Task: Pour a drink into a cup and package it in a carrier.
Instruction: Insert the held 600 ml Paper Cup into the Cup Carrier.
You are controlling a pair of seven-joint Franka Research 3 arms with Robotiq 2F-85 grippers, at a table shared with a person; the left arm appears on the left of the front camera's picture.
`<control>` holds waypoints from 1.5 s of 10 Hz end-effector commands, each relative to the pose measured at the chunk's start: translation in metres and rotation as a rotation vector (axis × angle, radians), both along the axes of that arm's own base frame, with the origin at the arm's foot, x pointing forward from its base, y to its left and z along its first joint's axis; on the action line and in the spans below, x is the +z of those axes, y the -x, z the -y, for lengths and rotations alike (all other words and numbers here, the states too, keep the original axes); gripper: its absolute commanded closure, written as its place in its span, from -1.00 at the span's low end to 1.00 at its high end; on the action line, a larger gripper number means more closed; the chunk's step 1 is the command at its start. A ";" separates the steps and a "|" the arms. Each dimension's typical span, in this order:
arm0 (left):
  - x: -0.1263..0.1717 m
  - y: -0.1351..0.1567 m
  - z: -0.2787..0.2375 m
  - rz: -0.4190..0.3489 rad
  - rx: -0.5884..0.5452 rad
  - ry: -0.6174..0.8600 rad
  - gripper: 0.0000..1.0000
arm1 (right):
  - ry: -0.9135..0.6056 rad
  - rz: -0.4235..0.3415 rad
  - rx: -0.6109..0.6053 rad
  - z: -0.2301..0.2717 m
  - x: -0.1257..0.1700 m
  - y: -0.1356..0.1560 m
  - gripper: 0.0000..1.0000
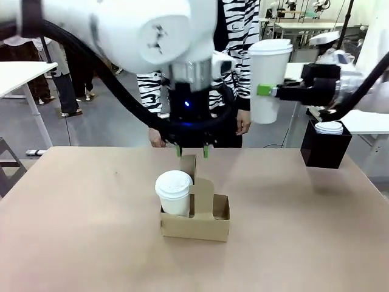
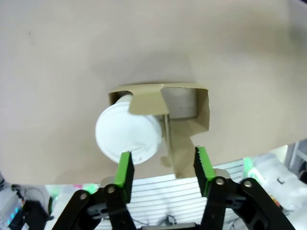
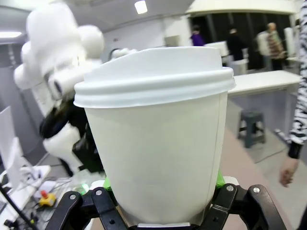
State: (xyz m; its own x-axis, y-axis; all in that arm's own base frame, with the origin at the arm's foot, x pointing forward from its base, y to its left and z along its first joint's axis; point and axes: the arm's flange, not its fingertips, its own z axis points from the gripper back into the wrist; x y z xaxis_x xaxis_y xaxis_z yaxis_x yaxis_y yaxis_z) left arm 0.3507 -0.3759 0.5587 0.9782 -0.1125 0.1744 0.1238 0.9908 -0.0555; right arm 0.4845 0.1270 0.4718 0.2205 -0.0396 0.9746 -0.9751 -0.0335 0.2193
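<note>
The brown cardboard carrier stands mid-table with a white lidded cup in its left slot. Its right slot holds nothing. My left gripper hangs open just above the carrier's upright handle panel. In the left wrist view the open gripper looks down on that cup and the carrier, touching neither. My right gripper is shut on a second white lidded cup, held upright high at the right. This cup sits between the right gripper's fingers. The drink is out of view.
A black box with a white lid on top stands at the table's far right. A person in a zebra-striped top stands at the far edge, one hand hanging by the table.
</note>
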 end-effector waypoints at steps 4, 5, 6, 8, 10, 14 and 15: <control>0.022 0.014 -0.132 0.072 -0.454 0.190 -1.00 | -0.064 0.021 0.301 -0.044 -0.049 0.006 -0.60; 0.017 0.012 -0.155 0.100 -0.513 0.219 -1.00 | -0.080 0.061 0.320 -0.051 -0.061 0.012 -0.60; 0.011 0.009 -0.171 0.133 -0.510 0.229 -1.00 | -0.091 0.112 0.291 -0.057 -0.072 0.015 -0.60; 0.025 0.005 -0.156 0.117 -0.477 0.181 -1.00 | -0.048 0.006 0.280 -0.051 -0.056 0.012 -0.60; 0.025 0.005 -0.156 0.117 -0.477 0.181 -1.00 | -0.048 0.006 0.280 -0.051 -0.056 0.012 -0.60; -0.017 -0.012 -0.210 0.279 -0.610 0.173 -1.00 | -0.118 0.026 0.318 -0.084 -0.101 0.025 -0.60; -0.030 -0.012 -0.224 0.395 -0.766 0.184 -1.00 | -0.132 0.025 0.329 -0.090 -0.111 0.030 -0.60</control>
State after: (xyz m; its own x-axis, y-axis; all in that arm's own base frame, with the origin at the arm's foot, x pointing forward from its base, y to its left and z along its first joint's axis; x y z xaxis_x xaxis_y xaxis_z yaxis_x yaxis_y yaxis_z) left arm 0.3674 -0.1673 0.5472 0.6543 -0.5959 0.4656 0.6990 0.7115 -0.0717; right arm 0.4575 0.2081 0.3654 0.2376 -0.0498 0.9701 -0.9066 -0.3699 0.2031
